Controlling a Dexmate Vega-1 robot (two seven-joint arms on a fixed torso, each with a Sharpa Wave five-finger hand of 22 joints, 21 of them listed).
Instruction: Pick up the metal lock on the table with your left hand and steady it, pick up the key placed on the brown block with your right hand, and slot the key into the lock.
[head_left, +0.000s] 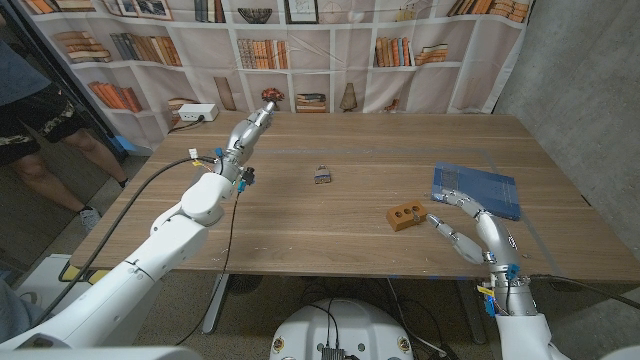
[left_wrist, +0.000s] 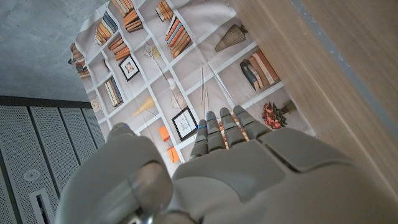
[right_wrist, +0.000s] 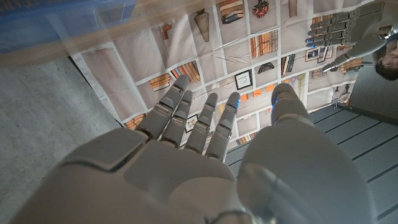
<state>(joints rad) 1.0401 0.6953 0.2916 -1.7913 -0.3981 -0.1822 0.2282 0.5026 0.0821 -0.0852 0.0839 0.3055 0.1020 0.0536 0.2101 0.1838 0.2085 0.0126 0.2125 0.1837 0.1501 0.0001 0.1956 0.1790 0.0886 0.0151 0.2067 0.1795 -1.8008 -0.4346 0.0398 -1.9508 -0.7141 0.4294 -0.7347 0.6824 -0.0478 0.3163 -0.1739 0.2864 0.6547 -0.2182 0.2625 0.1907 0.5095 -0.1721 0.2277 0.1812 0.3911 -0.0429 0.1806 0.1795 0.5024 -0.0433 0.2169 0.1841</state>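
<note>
Both hands empty: left hand (head_left: 253, 122) far from lock (head_left: 322, 176); right hand (head_left: 468, 226) beside brown block (head_left: 405, 215).

A blue mat (head_left: 478, 188) lies on the wooden surface (head_left: 350, 215) at three o'clock. Behind, a bookshelf-print backdrop (head_left: 300, 50) — a white power strip (head_left: 194, 113) at eleven o'clock — a person's legs (head_left: 45, 140) at nine.

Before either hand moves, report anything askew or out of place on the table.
Nothing looks damaged or spilled. The metal lock lies mid-table, untouched. The brown block sits slightly skewed beside the blue mat; the key on it is too small to make out. Left hand and right hand hold nothing.
</note>
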